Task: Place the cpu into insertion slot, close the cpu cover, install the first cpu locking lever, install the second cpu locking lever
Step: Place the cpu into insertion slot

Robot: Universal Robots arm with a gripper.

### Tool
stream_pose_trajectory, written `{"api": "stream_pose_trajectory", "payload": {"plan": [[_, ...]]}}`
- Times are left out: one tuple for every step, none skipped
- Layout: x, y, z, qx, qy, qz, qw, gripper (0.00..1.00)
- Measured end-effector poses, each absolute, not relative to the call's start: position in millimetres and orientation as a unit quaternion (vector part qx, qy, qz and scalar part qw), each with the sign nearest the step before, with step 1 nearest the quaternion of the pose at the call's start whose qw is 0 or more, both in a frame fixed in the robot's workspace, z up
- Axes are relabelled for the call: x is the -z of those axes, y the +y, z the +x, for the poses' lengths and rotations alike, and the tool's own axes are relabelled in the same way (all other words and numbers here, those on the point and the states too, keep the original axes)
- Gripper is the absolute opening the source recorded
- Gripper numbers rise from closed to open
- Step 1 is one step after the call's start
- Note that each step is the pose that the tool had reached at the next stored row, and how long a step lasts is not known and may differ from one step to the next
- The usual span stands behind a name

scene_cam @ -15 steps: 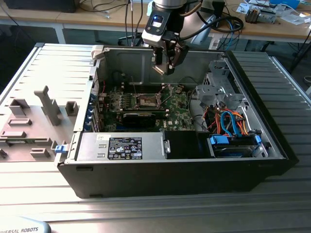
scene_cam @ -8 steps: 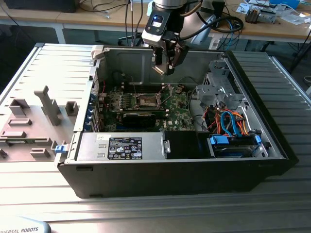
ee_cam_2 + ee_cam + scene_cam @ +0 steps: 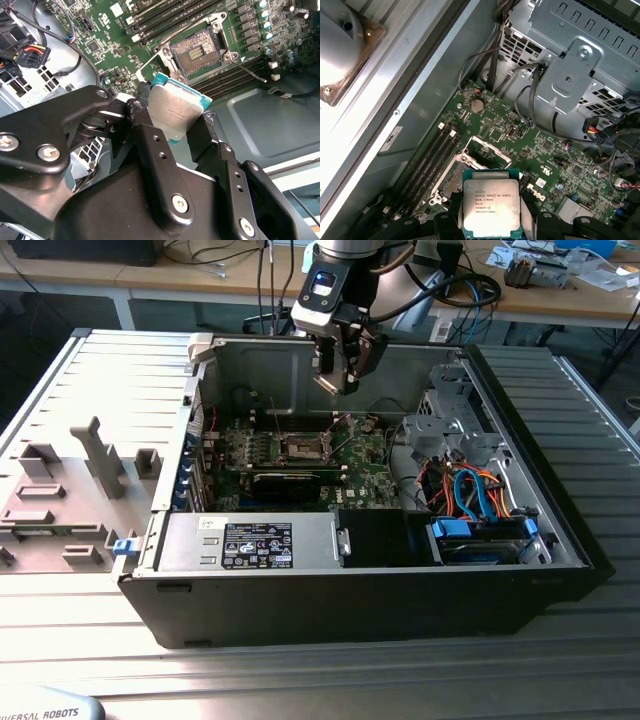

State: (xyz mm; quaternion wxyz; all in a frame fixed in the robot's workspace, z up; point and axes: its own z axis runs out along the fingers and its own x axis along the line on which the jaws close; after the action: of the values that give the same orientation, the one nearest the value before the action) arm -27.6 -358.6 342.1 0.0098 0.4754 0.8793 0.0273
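Note:
My gripper [image 3: 336, 372] hangs inside the open computer case, above the green motherboard [image 3: 365, 465] near the back wall. It is shut on the cpu [image 3: 177, 107], whose silver-grey top shows between the black fingers [image 3: 145, 127] in both wrist views, also as the cpu [image 3: 491, 207]. The insertion slot [image 3: 197, 47] lies uncovered below, dark-centred with a metallic rim; in the exterior view the insertion slot [image 3: 300, 447] sits below and to the left of the gripper. The cpu cover [image 3: 486, 152] stands swung open beside the socket. A thin locking lever [image 3: 248, 68] sticks out, unlatched.
Long memory slots [image 3: 165, 15] flank the socket. A black card [image 3: 290, 480] lies in front of it, then the power supply [image 3: 250, 540]. A drive cage with orange and blue cables [image 3: 478, 498] fills the exterior view's right. A grey fixture plate [image 3: 70, 490] lies outside the case.

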Motion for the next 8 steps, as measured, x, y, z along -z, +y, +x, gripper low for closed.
{"api": "stream_pose_trajectory", "payload": {"plan": [[-342.1, -358.6, -27.6, -0.027, 0.879, 0.476, 0.010, 0.54], [-342.1, -358.6, -27.6, -0.027, 0.879, 0.477, 0.010, 0.54], [-342.1, -358.6, -27.6, -0.027, 0.878, 0.477, 0.010, 0.54], [-342.1, -358.7, -27.6, -0.027, 0.878, 0.478, 0.010, 0.54], [-342.1, -358.6, -27.6, -0.027, 0.878, 0.478, 0.010, 0.54], [-342.1, -358.6, -27.6, -0.027, 0.877, 0.479, 0.010, 0.54], [-342.0, -358.6, -27.6, -0.027, 0.877, 0.479, 0.010, 0.54], [-342.1, -358.6, -27.6, -0.027, 0.877, 0.480, 0.010, 0.54]]}}
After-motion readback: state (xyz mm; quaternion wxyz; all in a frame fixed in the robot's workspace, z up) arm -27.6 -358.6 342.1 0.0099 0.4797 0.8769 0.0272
